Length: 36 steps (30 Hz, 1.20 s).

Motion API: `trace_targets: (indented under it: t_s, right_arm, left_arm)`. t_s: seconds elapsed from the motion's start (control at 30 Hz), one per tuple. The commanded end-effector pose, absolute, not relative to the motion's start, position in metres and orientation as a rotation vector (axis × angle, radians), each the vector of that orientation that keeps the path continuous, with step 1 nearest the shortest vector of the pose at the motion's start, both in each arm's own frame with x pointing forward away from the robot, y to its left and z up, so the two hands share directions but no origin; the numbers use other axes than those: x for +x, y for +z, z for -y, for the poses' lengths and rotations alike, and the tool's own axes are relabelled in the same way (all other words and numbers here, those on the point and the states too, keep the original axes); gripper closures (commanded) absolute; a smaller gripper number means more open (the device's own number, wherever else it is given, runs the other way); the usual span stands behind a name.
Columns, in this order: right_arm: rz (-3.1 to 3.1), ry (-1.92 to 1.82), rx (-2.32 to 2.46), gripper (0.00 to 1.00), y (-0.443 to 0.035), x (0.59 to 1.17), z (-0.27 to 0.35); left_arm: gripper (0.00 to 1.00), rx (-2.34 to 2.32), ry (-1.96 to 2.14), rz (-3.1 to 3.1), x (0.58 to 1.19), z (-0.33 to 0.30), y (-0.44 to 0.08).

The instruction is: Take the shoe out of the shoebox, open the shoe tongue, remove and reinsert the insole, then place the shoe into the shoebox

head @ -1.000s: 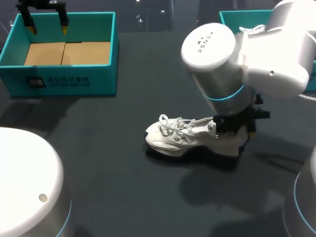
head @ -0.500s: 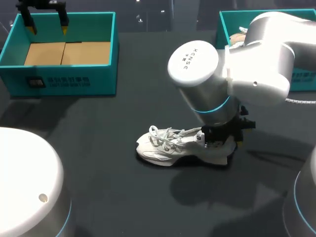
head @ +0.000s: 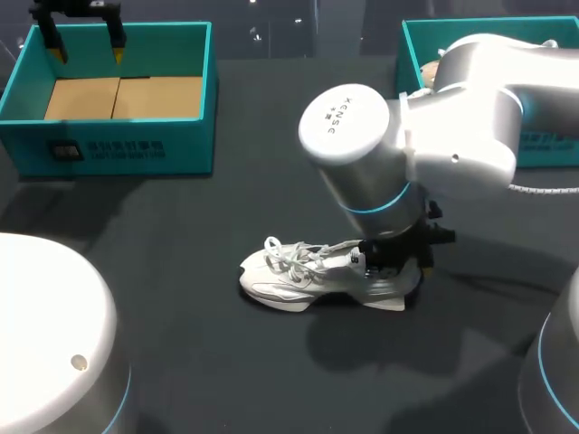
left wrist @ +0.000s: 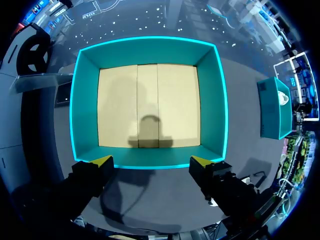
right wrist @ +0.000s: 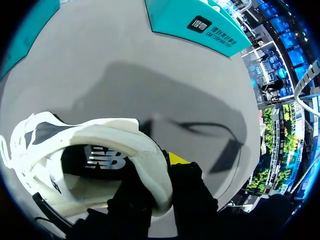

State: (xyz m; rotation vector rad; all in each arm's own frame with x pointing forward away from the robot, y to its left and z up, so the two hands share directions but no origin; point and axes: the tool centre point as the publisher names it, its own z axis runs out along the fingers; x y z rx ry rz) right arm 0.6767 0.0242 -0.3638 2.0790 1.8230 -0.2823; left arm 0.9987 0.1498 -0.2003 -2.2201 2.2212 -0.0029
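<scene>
Pinning the shoe (head: 308, 280) flat to the desk (head: 181, 362), lower centre of the frame, is advised while the tongue is opened. Its heel collar is clamped by the right hand (right wrist: 155, 175); the left hand (left wrist: 151, 161), fingers apart, is held over the shoebox (head: 194, 136), upper left.

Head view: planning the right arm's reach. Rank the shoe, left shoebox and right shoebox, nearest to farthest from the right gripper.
1. shoe, mid-table, heel held by the right gripper.
2. right shoebox, behind it, far right.
3. left shoebox, far left corner.
</scene>
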Motion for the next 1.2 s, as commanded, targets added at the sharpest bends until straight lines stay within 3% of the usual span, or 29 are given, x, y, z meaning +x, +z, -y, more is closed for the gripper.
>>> trace_targets:
  t_s: [0.03, 0.07, 0.3, 0.33, 0.4, 0.7, 1.2]
  right_arm:
    - [-1.836, -0.287, 2.088, 0.77, -0.37, 0.679, -0.029]
    - [-1.837, -0.29, 2.089, 0.67, -0.37, 0.68, -0.03]
    - [-1.847, -0.293, 2.102, 0.5, -0.362, 0.685, -0.028]
    - [-1.855, -0.29, 2.112, 0.24, -0.358, 0.686, -0.027]
    - [-1.864, -0.285, 2.125, 0.0, -0.353, 0.687, -0.024]
    - [-1.934, -0.195, 2.225, 0.0, -0.303, 0.694, -0.007]
    - [-2.571, 0.299, 2.169, 0.0, -0.219, 0.697, 0.035]
  left_arm:
    - [0.0, -2.22, -0.002, -2.221, 0.999, -0.15, -0.2]
    - [0.0, -2.22, -0.002, -2.221, 0.999, -0.15, -0.2]
    - [0.0, -2.22, -0.002, -2.221, 0.999, -0.15, -0.2]
    - [0.0, -2.22, -0.002, -2.221, 0.999, -0.15, -0.2]
    - [0.0, -2.22, -0.002, -2.221, 0.999, -0.15, -0.2]
    - [0.0, -2.22, -0.002, -2.221, 0.999, -0.15, -0.2]
    - [0.0, -2.22, -0.002, -2.221, 0.999, -0.15, -0.2]
